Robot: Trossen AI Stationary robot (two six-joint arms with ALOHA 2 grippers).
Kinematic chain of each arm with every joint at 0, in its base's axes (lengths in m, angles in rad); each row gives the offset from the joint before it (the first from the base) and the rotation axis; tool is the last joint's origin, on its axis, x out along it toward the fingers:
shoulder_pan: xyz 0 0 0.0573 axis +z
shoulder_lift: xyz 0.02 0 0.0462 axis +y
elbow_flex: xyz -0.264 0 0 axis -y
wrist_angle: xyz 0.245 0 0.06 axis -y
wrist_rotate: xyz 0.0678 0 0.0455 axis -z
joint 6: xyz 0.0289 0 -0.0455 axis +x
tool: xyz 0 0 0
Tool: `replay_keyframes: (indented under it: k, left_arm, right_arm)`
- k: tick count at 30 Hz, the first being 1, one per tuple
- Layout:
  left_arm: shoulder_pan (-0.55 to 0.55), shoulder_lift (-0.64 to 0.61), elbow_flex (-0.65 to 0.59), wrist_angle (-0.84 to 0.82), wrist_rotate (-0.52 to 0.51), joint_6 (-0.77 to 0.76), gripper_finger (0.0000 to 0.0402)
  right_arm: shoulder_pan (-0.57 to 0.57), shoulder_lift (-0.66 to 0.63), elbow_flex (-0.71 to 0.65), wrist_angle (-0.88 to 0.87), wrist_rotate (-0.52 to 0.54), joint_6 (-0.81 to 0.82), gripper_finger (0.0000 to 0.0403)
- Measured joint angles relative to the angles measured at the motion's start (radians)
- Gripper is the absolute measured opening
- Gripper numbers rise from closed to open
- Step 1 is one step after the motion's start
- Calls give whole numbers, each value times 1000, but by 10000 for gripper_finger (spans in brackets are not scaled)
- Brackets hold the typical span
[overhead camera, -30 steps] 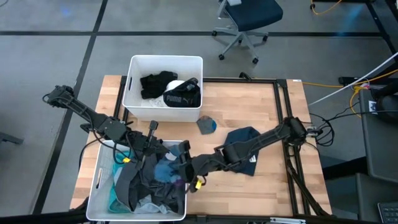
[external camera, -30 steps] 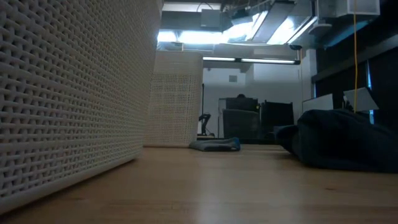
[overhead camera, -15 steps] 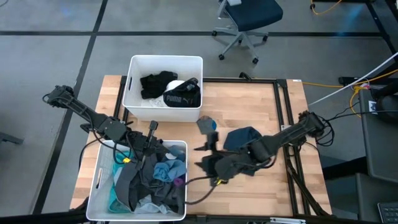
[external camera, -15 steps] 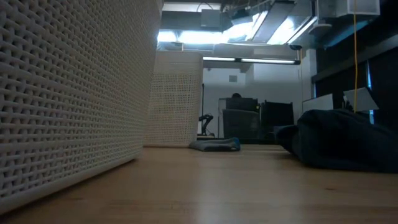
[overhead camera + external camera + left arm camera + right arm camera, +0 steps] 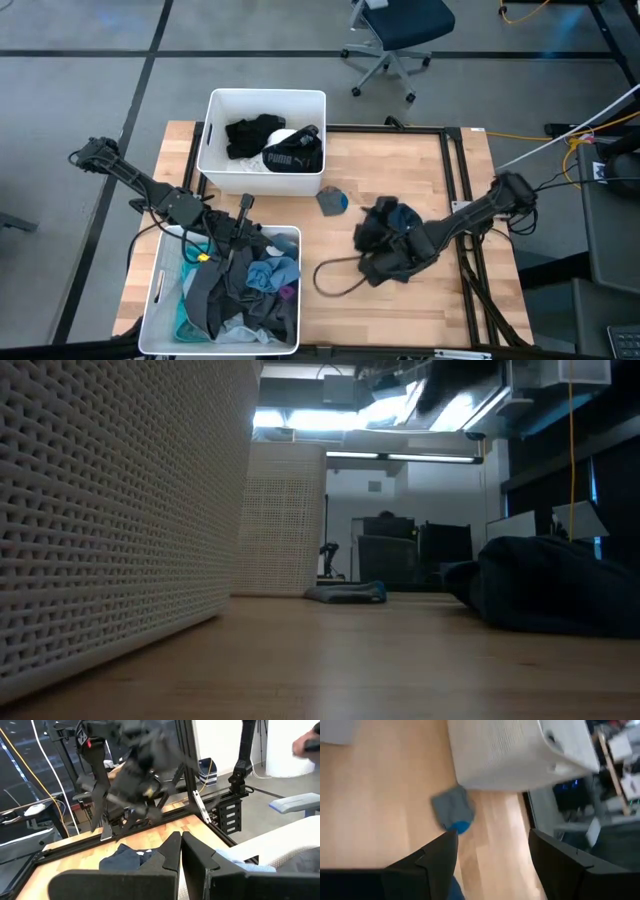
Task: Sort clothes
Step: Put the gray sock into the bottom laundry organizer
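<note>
A dark blue garment (image 5: 398, 222) lies bunched up on the table right of centre, also in the low view (image 5: 550, 585). A small grey and blue piece (image 5: 333, 201) lies on the table near the far bin and shows in the right wrist view (image 5: 452, 812). The near bin (image 5: 160, 290) holds a pile of grey, blue, teal and black clothes (image 5: 250, 290). The far bin (image 5: 215, 150) holds black clothes, one with PUMA lettering (image 5: 290, 157). My right gripper (image 5: 368, 230) is open and empty above the dark blue garment's left part. My left gripper (image 5: 246, 204) is shut and empty at the near bin's far rim.
A dark cable loop (image 5: 335, 280) hangs from the right arm over the bare wood near the table's front. Black frame rails (image 5: 455, 180) run along the table's far and right sides. An office chair (image 5: 395, 40) stands on the floor beyond the table.
My right gripper has drawn back from the near bin's right rim toward the table's right edge and now stands over the dark blue garment. The clothes in the near bin and on the table have stayed put.
</note>
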Motion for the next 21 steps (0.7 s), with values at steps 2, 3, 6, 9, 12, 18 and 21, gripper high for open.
replay_keyframes:
  k: [2,3,6,9,12,18,21]
  left_arm:
    - [0,0,0,0,0,1,5]
    - [0,0,0,2,0,2,5]
    - [0,0,0,7,0,11,5]
    - [0,0,0,9,0,13,5]
    - [0,0,0,10,0,17,5]
    - [0,0,0,9,0,18,5]
    - [0,0,0,6,0,19,5]
  right_arm:
    - [-33,-52,-137,96,-4,24,244]
    - [-54,-75,-206,161,-19,23,244]
    - [-124,-151,-402,421,-110,-11,244]
    - [-202,-186,-567,708,-244,-80,244]
    - [-281,-186,-685,960,-348,-143,244]
    - [-418,-128,-806,1302,-450,-227,244]
    - [-464,-89,-814,1379,-469,-239,244]
